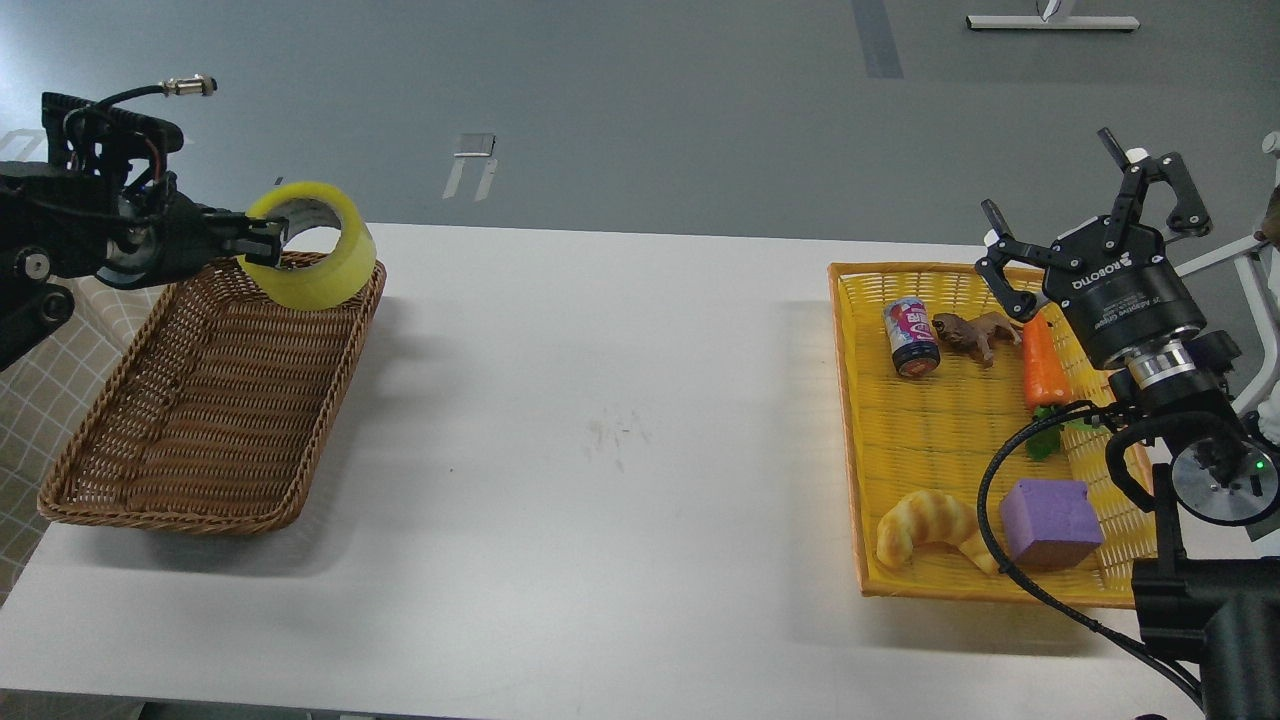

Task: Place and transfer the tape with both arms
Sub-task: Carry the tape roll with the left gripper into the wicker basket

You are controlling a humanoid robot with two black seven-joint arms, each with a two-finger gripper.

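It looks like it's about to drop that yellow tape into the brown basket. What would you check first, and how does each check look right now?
1. Left end effector shut on the tape: ok.
2. Tape over the brown basket: only over its far rim, not its middle: not ok.
3. Tape clear of the rim: cannot tell, they overlap in the head view.
4. Room in the basket: ok.
5. Right end effector open, holding nothing, over the yellow tray: ok.
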